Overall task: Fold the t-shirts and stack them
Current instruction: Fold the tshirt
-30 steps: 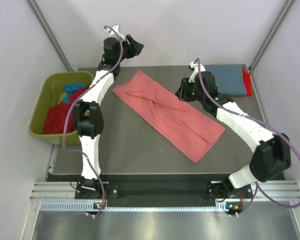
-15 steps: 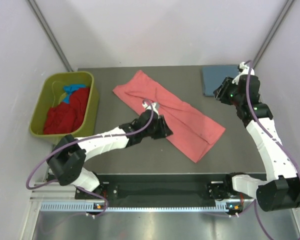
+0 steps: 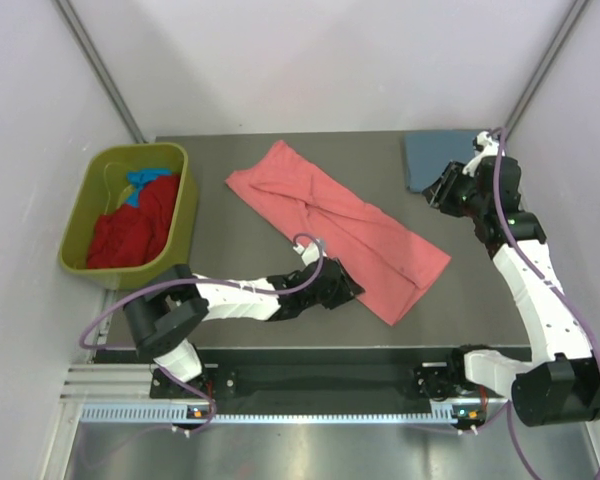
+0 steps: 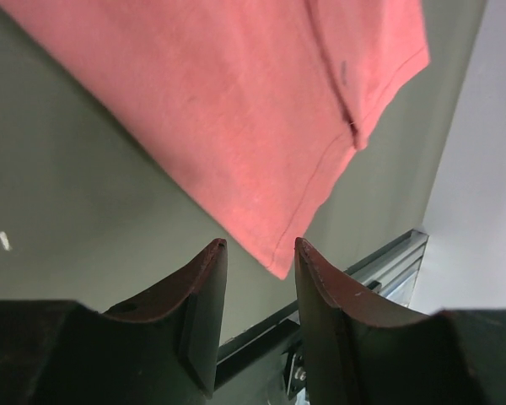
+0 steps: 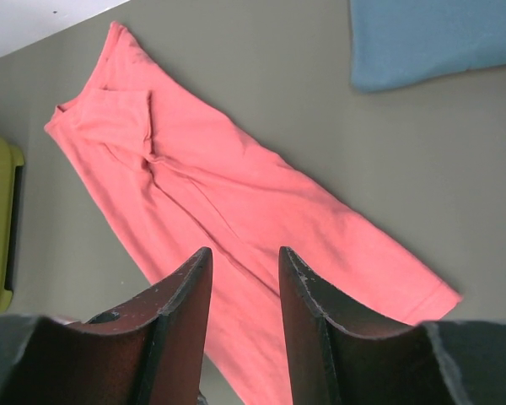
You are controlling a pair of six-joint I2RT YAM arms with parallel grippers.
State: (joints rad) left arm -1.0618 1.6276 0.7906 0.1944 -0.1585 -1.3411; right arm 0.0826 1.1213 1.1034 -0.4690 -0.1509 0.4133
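A large salmon-pink t-shirt, folded into a long strip, lies diagonally across the dark table. My left gripper is low over the table at the strip's near edge, close to its lower right end. In the left wrist view the left gripper is open and holds nothing, and the pink shirt's corner lies just beyond the tips. A grey-blue t-shirt lies flat at the back right. My right gripper hovers beside it, open and empty, looking down on the pink shirt.
An olive-green bin at the left edge holds red and bright blue shirts. The table's metal front rail runs close in front of my left gripper. White walls close in the back and both sides.
My left arm came down from the back of the table and slid along the pink shirt's near edge toward its lower end. My right arm left the shirt's middle for the back right corner.
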